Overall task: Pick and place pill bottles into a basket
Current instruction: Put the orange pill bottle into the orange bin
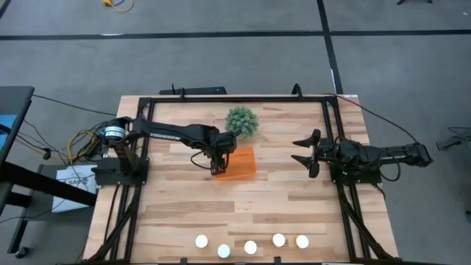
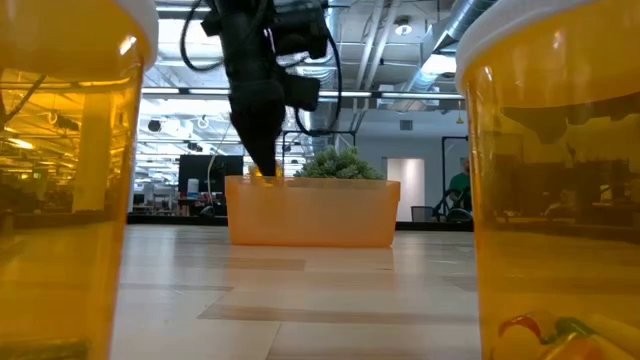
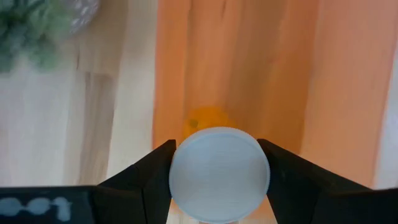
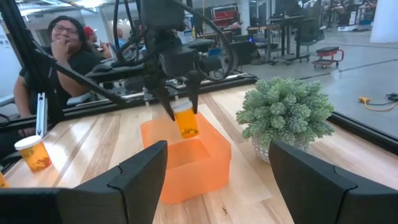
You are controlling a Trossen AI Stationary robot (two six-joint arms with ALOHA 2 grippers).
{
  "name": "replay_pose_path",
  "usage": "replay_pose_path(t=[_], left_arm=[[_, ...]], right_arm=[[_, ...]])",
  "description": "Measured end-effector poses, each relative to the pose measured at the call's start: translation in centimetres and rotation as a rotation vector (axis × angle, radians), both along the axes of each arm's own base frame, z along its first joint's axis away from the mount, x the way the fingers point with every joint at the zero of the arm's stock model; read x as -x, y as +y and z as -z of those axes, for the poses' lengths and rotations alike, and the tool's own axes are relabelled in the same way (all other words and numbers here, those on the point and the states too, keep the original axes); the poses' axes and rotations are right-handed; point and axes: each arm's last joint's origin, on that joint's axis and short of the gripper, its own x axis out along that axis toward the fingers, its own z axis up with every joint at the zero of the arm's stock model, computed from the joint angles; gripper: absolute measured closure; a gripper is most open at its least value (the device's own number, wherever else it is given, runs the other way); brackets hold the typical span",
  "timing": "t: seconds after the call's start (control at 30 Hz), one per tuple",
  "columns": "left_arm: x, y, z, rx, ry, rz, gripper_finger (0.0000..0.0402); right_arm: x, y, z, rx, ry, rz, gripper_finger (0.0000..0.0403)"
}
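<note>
Left gripper (image 1: 218,166): in the high view it sits at frame centre over the basket's left end; its fingers (image 3: 152,177) are closed only as far as a bottle's width and press both sides of the white cap.
Held bottle (image 4: 186,119): 1 amber pill bottle, upright, hanging inside the basket, not touching the floor of it.
Basket (image 1: 243,163): orange, at the centre of the high view, just below the plant (image 1: 241,121) and close to it; in the low view it stands mid-frame with the gripper (image 2: 262,150) dipping to its left rim.
Right gripper (image 1: 307,149): at the right of the high view, well apart from the basket, fingers spread wide and holding nothing.
Remaining bottles (image 1: 250,246): 5 white caps in a loose row along the bottom edge of the high view.
Open room: bare wood lies between the basket and that row, and between the basket and the right gripper.
Background: a person (image 4: 59,46) sits beyond the table at the upper left of the right wrist view.
</note>
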Motion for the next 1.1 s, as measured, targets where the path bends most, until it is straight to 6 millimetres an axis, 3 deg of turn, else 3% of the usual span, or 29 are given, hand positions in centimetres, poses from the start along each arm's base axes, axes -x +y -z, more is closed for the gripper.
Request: replay_pose_path(t=[0.23, 0.53, 0.9, 1.1], left_arm=[[-0.3, 0.1, 1.8, -0.001, 0.074, 0.010, 0.0203], [-0.1, 0.6, 1.8, -0.066, 0.100, -0.011, 0.0198], [0.0, 1.4, 1.8, 0.053, 0.080, -0.019, 0.0095], [0.0, 1.4, 1.9, -0.008, 0.094, 0.000, 0.0073]], right_arm=[[0.0, 0.0, 0.0, 0.000, 0.002, 0.000, 0.0127], [0.0, 0.0, 0.0, 0.000, 0.002, 0.000, 0.0127], [0.0, 0.0, 0.0, 0.000, 0.002, 0.000, 0.0127], [0.0, 0.0, 0.0, 0.000, 0.002, 0.000, 0.0127]])
